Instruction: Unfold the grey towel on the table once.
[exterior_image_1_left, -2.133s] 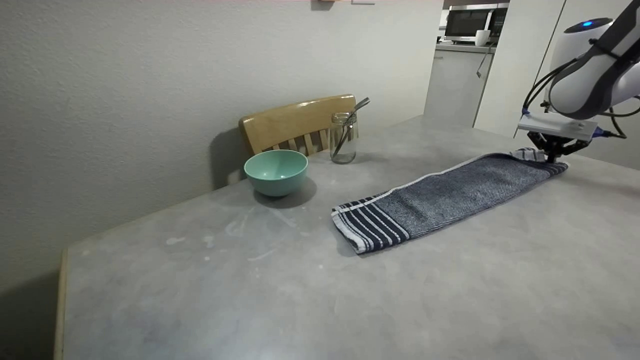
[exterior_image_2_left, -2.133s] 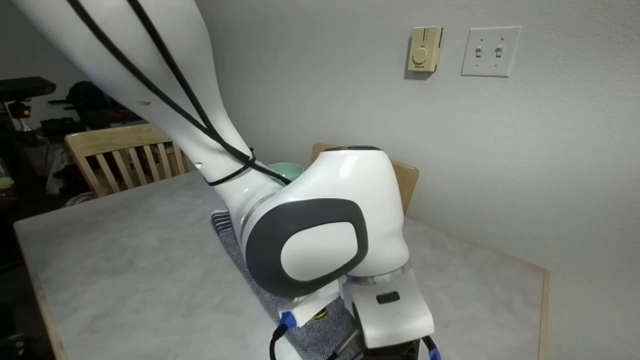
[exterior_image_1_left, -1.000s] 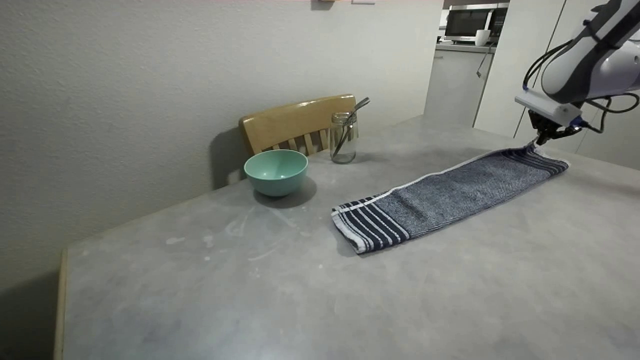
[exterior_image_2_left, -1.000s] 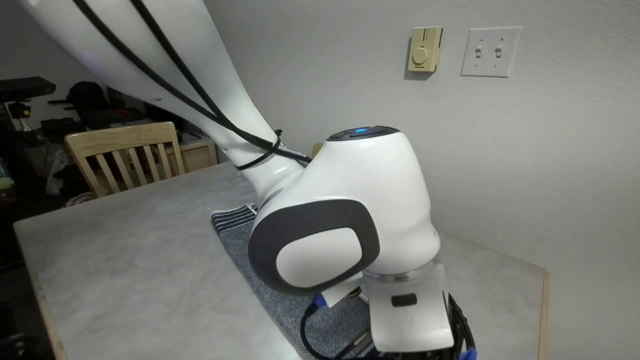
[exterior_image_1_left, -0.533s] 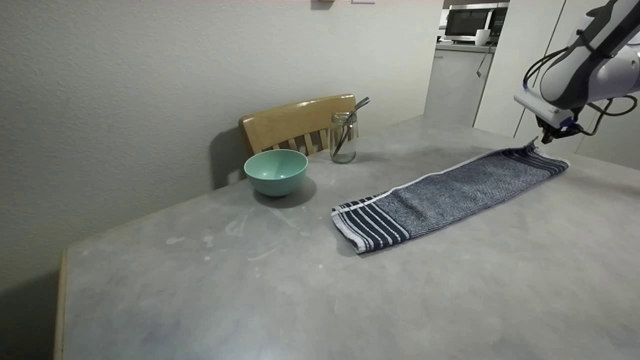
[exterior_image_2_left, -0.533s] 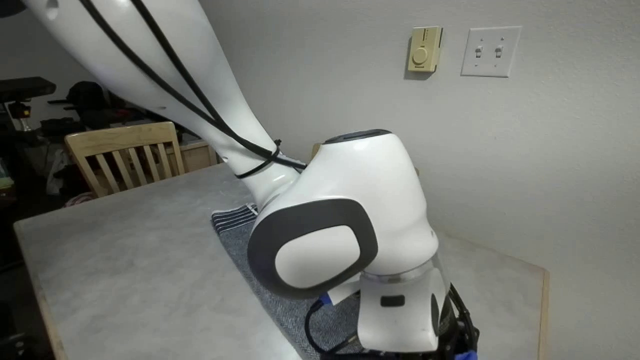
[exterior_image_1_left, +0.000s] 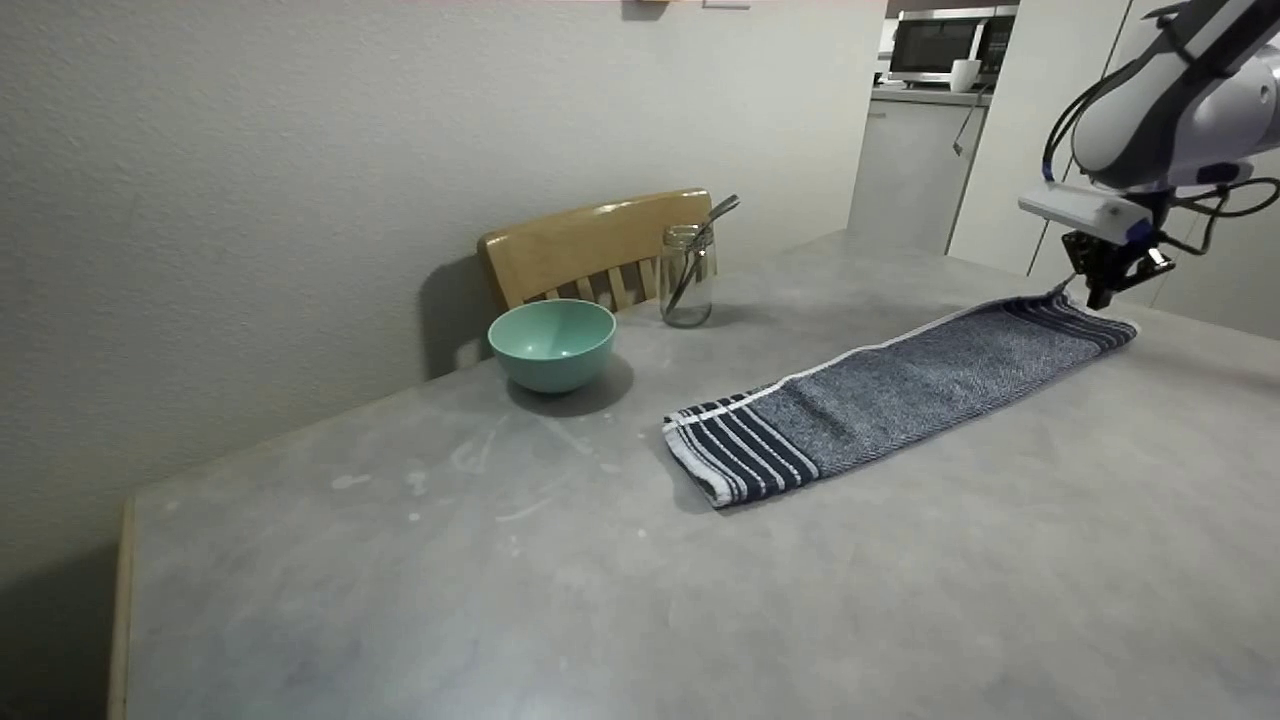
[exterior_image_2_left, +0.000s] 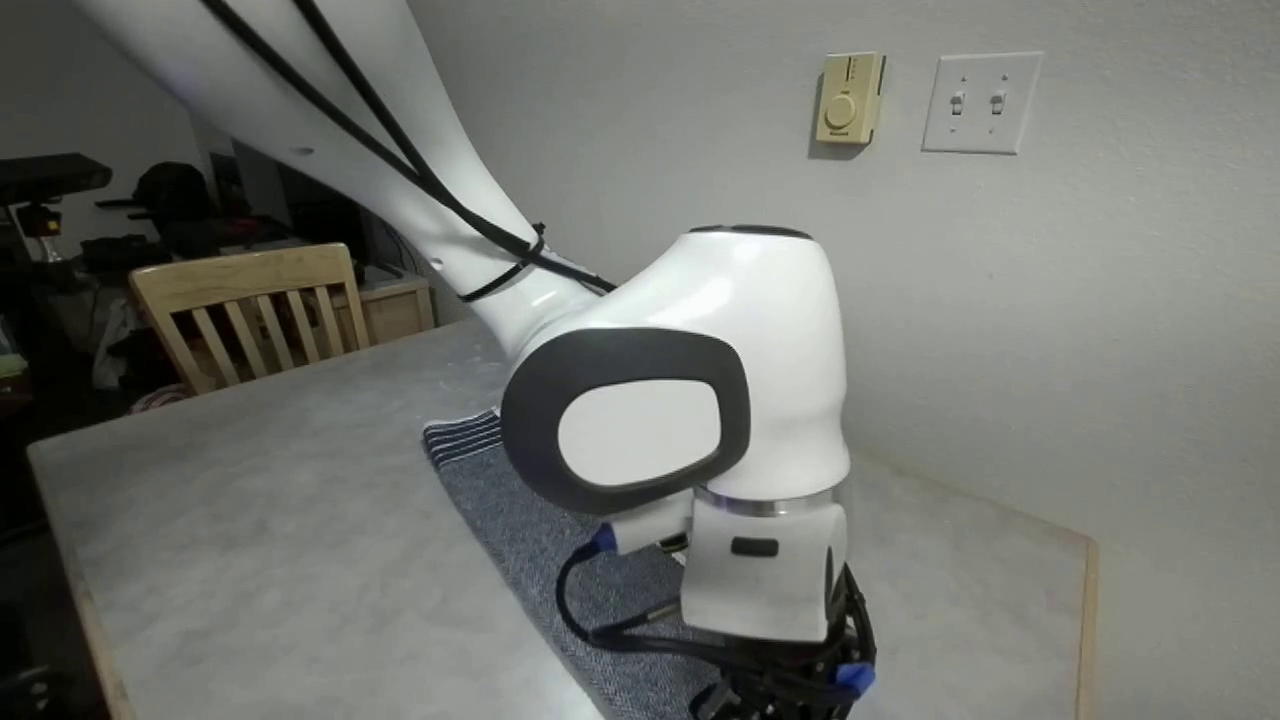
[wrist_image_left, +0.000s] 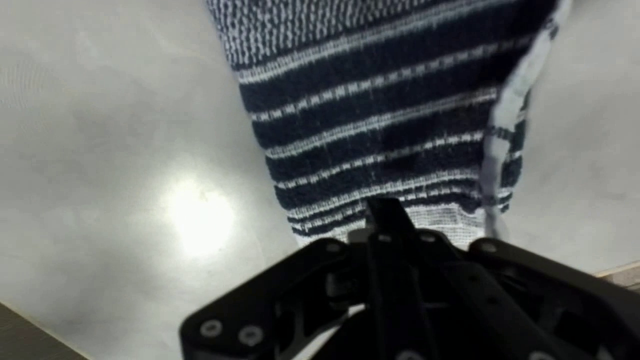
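The grey towel (exterior_image_1_left: 930, 370) lies as a long folded strip on the light grey table (exterior_image_1_left: 560, 600). It also shows in an exterior view (exterior_image_2_left: 520, 540), partly behind the arm. Its striped end fills much of the wrist view (wrist_image_left: 370, 110), with a white hem below and a raised, loose edge on the right. A small corner peak (exterior_image_1_left: 1064, 287) stands up at the far end. My gripper (exterior_image_1_left: 1098, 302) is shut, pointing down at that end, just beside the peak. In the wrist view its fingertips (wrist_image_left: 387, 207) are together over the hem; I cannot tell whether they touch cloth.
A teal bowl (exterior_image_1_left: 552, 345) and a glass jar (exterior_image_1_left: 687, 280) with metal utensils stand near the wall. A wooden chair (exterior_image_1_left: 600, 235) is behind them. Another chair (exterior_image_2_left: 250, 275) stands at a table side. A table edge shows at the wrist view's lower left (wrist_image_left: 45, 330).
The towel's folded-over far corner was lifted and now stands as a small peak. My gripper moved up and tilted, came away from the corner, then turned upright and lowered beside it.
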